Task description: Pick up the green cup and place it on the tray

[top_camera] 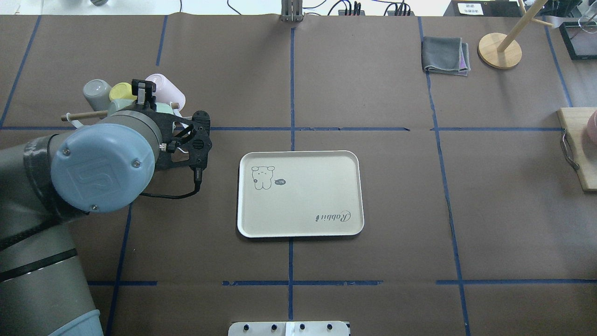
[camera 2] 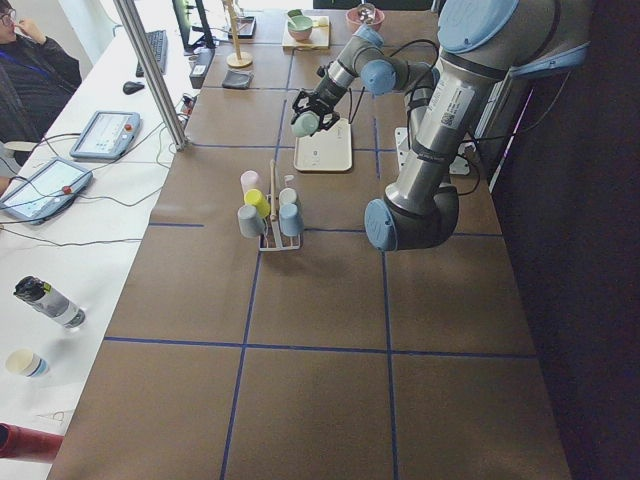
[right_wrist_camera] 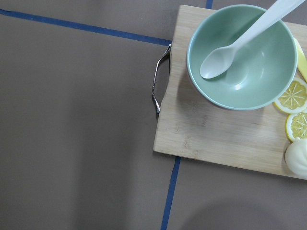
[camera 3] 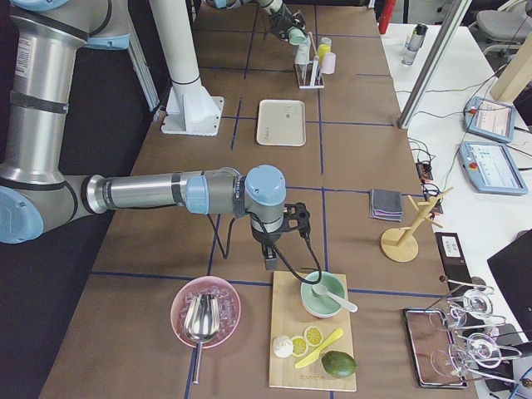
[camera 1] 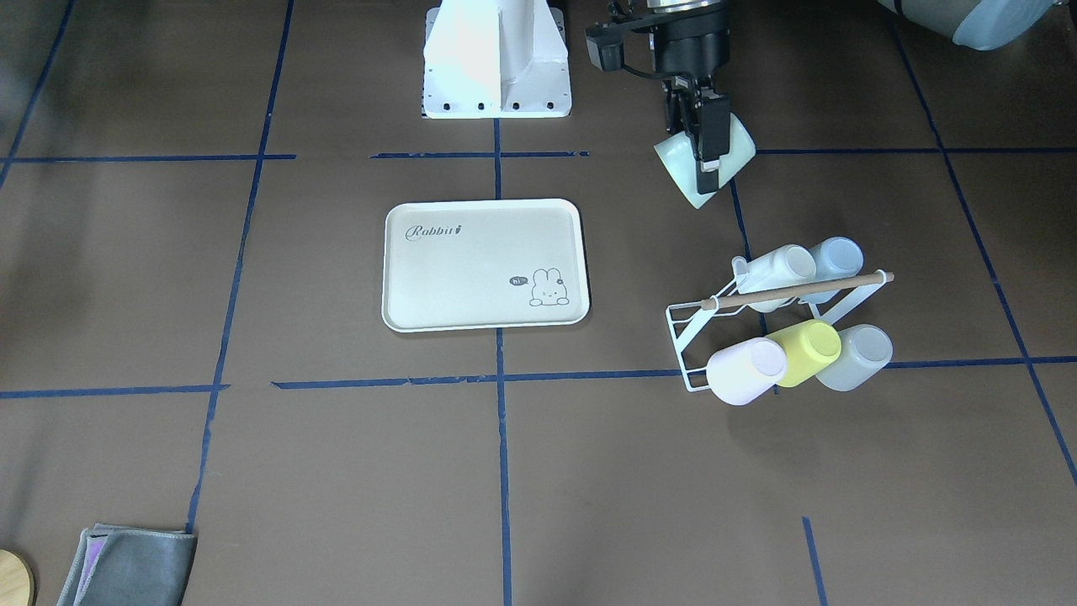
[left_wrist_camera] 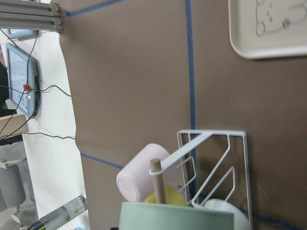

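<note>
Green cup (camera 1: 680,168) is clamped, tilted, in left hand (camera 1: 708,171), held above the bench near the cup rack (camera 1: 686,324), off the tray (camera 1: 484,320). Right hand (camera 3: 271,256): open and empty.

Pale mint-green cup (camera 1: 676,165), cream tray (camera 1: 471,282)

A wooden board (right_wrist_camera: 225,139) with a metal handle (right_wrist_camera: 159,81) lies on the brown desk (right_wrist_camera: 72,120). A green bowl (right_wrist_camera: 254,72) holding a white spoon (right_wrist_camera: 225,56) sits on it, with lemon slices (right_wrist_camera: 293,96) just to the bowl's right.
</note>
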Robot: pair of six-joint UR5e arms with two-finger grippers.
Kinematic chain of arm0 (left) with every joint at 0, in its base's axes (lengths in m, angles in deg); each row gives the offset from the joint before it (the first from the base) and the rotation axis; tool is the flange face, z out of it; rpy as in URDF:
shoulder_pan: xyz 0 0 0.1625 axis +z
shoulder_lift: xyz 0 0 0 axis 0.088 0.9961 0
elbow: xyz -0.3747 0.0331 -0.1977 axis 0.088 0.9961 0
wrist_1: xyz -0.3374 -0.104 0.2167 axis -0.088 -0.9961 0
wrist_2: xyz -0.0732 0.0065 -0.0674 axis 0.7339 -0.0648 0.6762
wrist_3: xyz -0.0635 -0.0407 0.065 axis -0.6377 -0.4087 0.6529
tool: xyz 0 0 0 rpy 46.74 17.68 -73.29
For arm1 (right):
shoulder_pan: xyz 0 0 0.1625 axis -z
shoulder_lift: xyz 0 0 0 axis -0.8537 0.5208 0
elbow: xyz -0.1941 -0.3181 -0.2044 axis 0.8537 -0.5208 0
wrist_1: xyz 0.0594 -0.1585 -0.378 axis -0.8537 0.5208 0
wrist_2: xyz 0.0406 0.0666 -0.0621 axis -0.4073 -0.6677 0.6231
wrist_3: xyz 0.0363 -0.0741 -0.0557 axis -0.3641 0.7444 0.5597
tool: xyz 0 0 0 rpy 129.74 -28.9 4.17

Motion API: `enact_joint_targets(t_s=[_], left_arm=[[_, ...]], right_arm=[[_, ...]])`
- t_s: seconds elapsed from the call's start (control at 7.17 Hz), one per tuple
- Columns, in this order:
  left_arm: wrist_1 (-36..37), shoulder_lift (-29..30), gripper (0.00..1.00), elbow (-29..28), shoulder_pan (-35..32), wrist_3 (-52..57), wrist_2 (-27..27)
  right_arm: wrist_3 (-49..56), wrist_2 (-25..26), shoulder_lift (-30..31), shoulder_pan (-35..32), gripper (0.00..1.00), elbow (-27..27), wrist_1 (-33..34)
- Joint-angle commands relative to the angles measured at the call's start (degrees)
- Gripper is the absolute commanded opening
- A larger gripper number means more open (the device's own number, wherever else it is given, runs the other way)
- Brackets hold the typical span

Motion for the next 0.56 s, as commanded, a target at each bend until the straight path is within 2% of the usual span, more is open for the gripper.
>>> enact_joint_targets(t_s=[0.0,0.42], left_arm=[[-13.8,0.0,0.7,-3.5,0.5,-17.7,0.9],[-43.8,-2.1,0.72,-15.4,2.5,-37.6,0.9]], right_arm=[[0.1,0.0,-1.0,0.0,1.0,0.0,-0.1],[0.2,0.0,-1.2,0.0,1.0,0.1,-0.1]])
